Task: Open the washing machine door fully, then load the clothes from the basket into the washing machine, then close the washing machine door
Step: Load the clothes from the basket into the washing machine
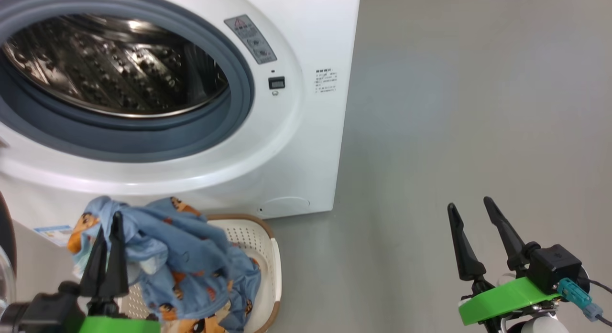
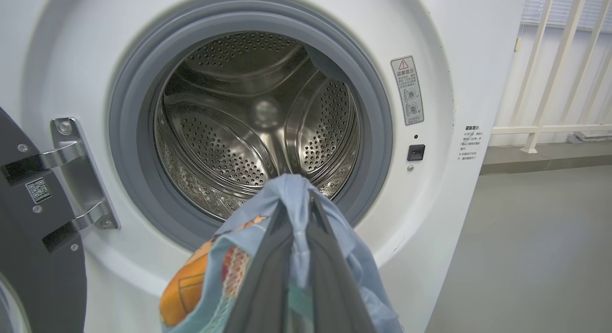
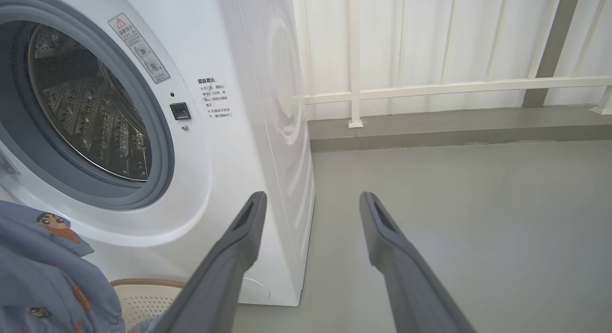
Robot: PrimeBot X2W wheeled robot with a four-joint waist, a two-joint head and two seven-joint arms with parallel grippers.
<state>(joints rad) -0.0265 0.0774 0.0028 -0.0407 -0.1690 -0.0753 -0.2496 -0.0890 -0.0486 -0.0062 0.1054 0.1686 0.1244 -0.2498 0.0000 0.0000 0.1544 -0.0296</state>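
The white washing machine (image 1: 306, 46) stands with its steel drum (image 2: 253, 123) exposed behind the grey gasket. Its door (image 2: 28, 256) is swung out to the left on a metal hinge (image 2: 76, 180). My left gripper (image 1: 109, 223) is shut on the blue bear-print clothes (image 1: 181, 256), which it holds lifted above the cream basket (image 1: 267, 256) on the floor below the opening. In the left wrist view the fabric (image 2: 291, 189) drapes over the fingers right before the drum's lower edge. My right gripper (image 1: 471, 206) hangs open over bare floor to the right, holding nothing.
Grey floor (image 1: 454, 108) stretches to the right of the machine. A white railing (image 3: 430, 87) and pale wall run behind it above a low grey kerb. A blue sticker (image 1: 55, 233) shows low on the machine's front.
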